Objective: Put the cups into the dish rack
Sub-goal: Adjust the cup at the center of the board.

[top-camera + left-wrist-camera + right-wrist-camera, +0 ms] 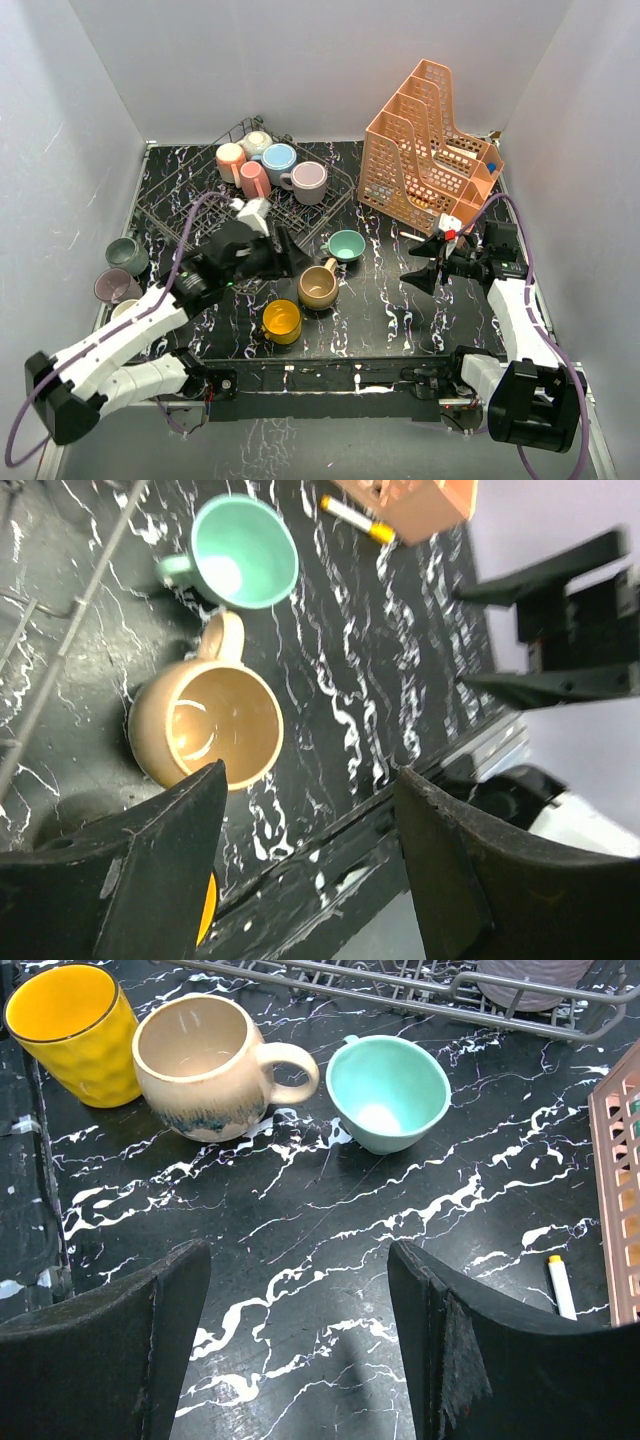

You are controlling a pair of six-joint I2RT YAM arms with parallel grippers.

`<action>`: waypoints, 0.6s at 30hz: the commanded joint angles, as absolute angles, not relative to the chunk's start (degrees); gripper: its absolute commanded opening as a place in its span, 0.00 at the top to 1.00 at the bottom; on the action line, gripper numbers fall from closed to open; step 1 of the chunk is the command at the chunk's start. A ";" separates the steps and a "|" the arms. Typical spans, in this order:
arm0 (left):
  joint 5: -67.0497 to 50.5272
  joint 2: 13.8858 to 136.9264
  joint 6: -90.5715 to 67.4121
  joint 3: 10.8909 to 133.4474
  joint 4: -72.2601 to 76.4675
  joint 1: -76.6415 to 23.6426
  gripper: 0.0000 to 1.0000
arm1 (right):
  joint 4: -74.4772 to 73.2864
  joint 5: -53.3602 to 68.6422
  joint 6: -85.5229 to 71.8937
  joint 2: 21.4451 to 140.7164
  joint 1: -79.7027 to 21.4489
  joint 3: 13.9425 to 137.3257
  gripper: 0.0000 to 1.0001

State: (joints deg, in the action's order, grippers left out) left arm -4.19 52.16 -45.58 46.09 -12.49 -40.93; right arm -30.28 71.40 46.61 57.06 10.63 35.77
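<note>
Hovering well above the marbled table (385,310), the left gripper (310,810) has its fingers spread with nothing between them. Its wrist view shows the tan cup (205,725) just beyond them, the teal cup (245,550) past its handle, and only an orange-yellow sliver behind one finger. The right gripper (297,1280) is likewise spread and empty, and its camera shows that sliver whole as the yellow cup (75,1030), upright beside the tan one. The overhead view takes in the dish rack (300,215) at the far left, holding five cups (278,158), and three more cups (127,255) at the table's left edge, one partly hidden by the left arm (130,340). The orange organizer (430,150) stands far right, a marker (560,1285) lying near its foot.
</note>
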 commanded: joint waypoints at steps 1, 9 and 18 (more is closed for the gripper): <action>11.35 61.69 -39.71 54.54 -27.15 -50.40 0.35 | -30.18 73.62 48.38 57.47 11.72 35.41 0.26; 26.73 84.24 -34.68 73.55 -47.88 -57.72 0.39 | -29.99 73.60 48.69 57.68 12.38 35.29 0.26; 29.08 94.09 -30.63 77.26 -46.75 -57.68 0.55 | -30.10 73.78 48.91 57.13 12.39 35.49 0.26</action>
